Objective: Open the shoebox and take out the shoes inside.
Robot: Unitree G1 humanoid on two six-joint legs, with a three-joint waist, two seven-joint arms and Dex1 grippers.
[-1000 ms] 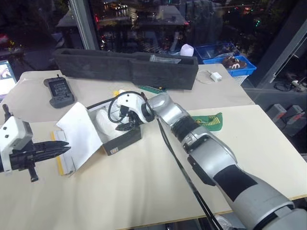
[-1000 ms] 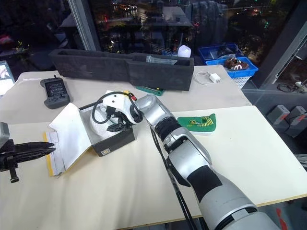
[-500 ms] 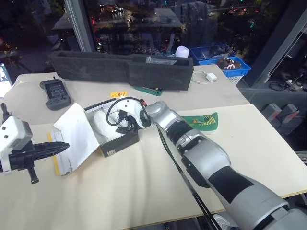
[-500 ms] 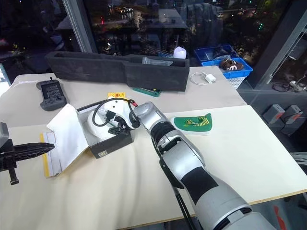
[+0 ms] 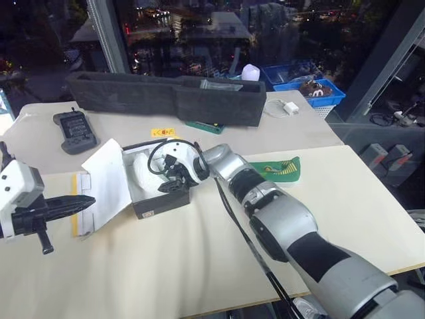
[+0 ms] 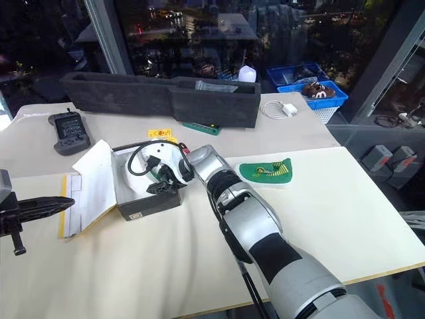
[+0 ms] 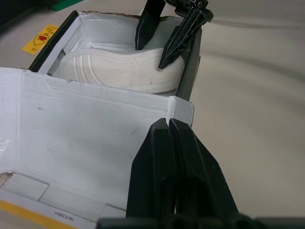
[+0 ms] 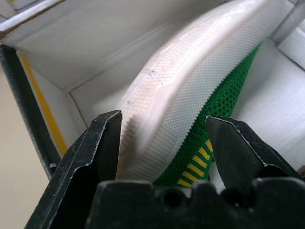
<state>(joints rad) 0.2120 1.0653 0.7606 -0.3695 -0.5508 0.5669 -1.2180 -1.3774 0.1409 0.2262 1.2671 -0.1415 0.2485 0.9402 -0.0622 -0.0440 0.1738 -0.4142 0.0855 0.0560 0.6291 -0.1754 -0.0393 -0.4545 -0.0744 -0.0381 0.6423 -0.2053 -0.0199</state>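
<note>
The right gripper (image 8: 164, 143) is seen reaching into the open shoebox (image 5: 159, 199), its two black fingers (image 8: 93, 157) spread wide on either side of the heel of a shoe (image 8: 190, 109) that lies on its side inside the box, white sole turned outward and green upper with yellow markings behind it; whether the pads are pressing on the shoe cannot be told. The left gripper (image 5: 78, 202) is held with its fingers pressed together on nothing, just beside the edge of the box's flung-back lid (image 5: 106, 183), whose white underside faces up. The second shoe (image 5: 282, 167), green side up, is laid flat on the table (image 5: 199, 266) to the right of the box and apart from it. The pale tabletop is shown in two sections meeting along a seam. Behind the box, a small yellow tag (image 5: 163, 132) and a green object (image 5: 204, 126) are seen in front of a long dark grey foam tray (image 5: 172, 100), with a dark handheld controller (image 5: 72, 126) to the left and a white charger with cable (image 5: 285, 107) to the right. A blue plastic bin (image 5: 312, 90) is set beyond the table's far corner, before dark windows strewn with city lights.
</note>
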